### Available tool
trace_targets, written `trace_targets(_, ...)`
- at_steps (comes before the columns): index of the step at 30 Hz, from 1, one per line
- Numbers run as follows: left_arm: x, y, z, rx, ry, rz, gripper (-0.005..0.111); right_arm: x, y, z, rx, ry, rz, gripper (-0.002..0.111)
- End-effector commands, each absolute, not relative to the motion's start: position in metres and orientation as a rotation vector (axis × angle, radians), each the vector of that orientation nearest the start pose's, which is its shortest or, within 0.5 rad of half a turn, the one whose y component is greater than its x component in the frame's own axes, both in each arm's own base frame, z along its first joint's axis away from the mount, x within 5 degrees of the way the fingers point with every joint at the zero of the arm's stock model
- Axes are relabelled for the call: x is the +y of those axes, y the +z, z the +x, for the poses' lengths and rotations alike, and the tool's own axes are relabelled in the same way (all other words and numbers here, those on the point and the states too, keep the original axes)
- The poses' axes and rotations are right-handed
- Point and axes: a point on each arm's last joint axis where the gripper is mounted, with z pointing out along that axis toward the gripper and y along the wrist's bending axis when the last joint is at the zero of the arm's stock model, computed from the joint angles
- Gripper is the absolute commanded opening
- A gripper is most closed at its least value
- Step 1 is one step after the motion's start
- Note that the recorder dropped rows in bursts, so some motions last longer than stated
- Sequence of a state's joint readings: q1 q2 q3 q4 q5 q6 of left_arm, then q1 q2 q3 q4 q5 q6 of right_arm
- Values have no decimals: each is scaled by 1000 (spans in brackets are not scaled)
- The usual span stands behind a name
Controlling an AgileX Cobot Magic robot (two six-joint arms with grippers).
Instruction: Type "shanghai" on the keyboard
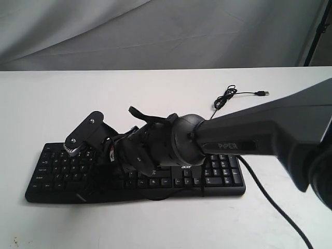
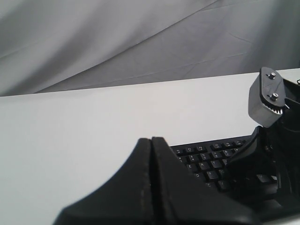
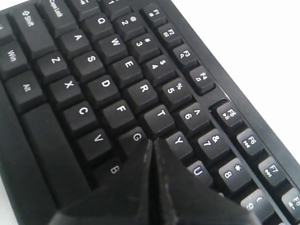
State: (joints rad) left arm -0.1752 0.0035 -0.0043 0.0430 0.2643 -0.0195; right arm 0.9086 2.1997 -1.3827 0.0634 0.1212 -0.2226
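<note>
The black keyboard (image 1: pixel 223 179) lies across the white table (image 1: pixel 41 104), its thin cable (image 1: pixel 226 96) running off behind it. My right arm reaches from the right over the keyboard's middle, and the right gripper (image 1: pixel 111 158) is low over the left letter block. In the right wrist view the right gripper (image 3: pixel 152 140) is shut, its tips between the G key (image 3: pixel 136 137) and the Y key (image 3: pixel 178 140). The key under the tips is hidden, and I cannot tell if they touch it. The left gripper (image 2: pixel 151 139) is shut on nothing, well above the table and in front of the keyboard (image 2: pixel 206 157). It does not show in the exterior view.
A grey-and-black bracket (image 1: pixel 83 133) on the right arm's end sticks up over the keyboard's left part, and the left wrist view shows the bracket (image 2: pixel 268 98) too. The cable's USB plug (image 1: pixel 263 93) lies loose at the back right. A grey cloth backdrop (image 1: pixel 155 31) hangs behind the table.
</note>
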Motion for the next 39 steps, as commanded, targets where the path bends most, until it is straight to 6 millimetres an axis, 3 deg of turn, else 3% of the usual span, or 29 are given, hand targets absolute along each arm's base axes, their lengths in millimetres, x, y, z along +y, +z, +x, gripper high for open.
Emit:
trace_targets(1, -9, 190, 54, 1738, -103, 168, 0, 362, 108, 282, 2106, 344, -1258, 0)
trace_targets(5, -9, 190, 54, 1738, -103, 168, 0, 362, 117, 282, 2089, 345, -1259, 0)
trace_targets(11, -9, 190, 54, 1738, -103, 168, 0, 363, 150, 281, 2052, 359, -1252, 0)
trace_targets(16, -9, 190, 54, 1738, -103, 168, 0, 392, 164, 278, 2009, 368, -1331, 0)
trace_targets(21, -9, 190, 54, 1738, -103, 168, 0, 425, 156, 278, 1976, 392, -1365, 0)
trace_targets(25, -9, 190, 54, 1738, -103, 168, 0, 441, 140, 287, 2002, 420, -1347, 0)
trace_targets(27, -9, 190, 54, 1738, -103, 168, 0, 443, 133, 288, 2023, 438, -1333, 0)
trace_targets(39, -9, 190, 54, 1738, -103, 168, 0, 446, 136, 287, 2077, 511, -1250, 0)
